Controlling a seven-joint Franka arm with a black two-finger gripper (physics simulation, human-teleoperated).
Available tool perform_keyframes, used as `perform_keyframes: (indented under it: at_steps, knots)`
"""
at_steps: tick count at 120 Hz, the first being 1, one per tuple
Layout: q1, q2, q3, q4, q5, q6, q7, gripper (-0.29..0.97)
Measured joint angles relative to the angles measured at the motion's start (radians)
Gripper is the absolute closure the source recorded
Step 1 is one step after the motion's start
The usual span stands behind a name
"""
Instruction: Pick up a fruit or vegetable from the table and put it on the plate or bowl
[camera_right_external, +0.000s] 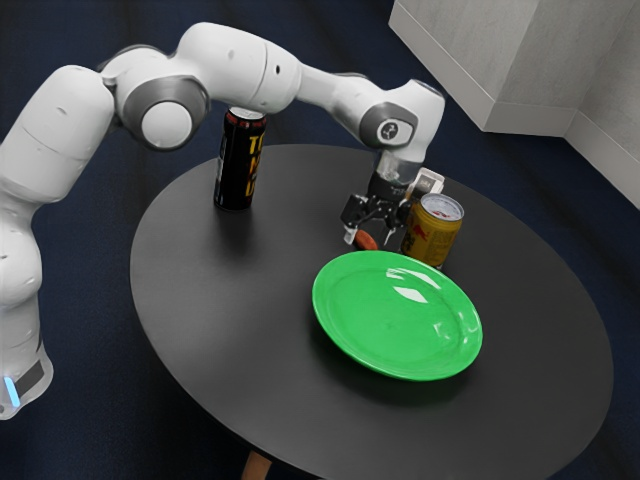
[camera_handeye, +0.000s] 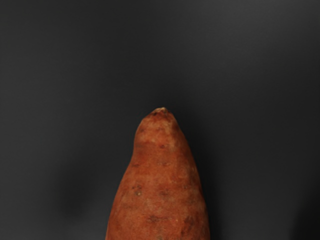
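You have round black table. On it: black can upright near far edge; gold can upright just behind green plate; sweet potato beside gold can.

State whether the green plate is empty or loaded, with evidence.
Empty: the green plate is bare; the sweet potato is outside its rim, under the hand.

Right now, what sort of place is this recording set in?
Likely a simulated indoor room: a round black table holding a green plate and black drink can, a dark blue floor, a pale wall block behind.
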Motion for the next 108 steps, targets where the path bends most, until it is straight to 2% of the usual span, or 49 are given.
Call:
perform_keyframes:
  at_steps: [22,31,48,68,82,96,108]
  knots:
    - [0.01,-0.001,0.003,0.0,-0.013,0.002,0.015,0.38]
    - [0.01,-0.002,0.004,0.002,-0.012,0.002,0.021,0.47]
    - [-0.001,-0.021,0.002,0.006,0.005,0.0,0.03,0.5]
    - [-0.043,-0.188,0.003,-0.053,0.019,-0.033,0.028,0.5]
    - [-0.082,-0.238,-0.012,-0.043,0.031,-0.074,0.013,0.5]
    - [-0.091,-0.228,-0.119,-0.001,0.064,-0.1,-0.01,0.5]
    - [-0.09,-0.136,-0.191,0.097,0.096,-0.113,-0.028,0.5]
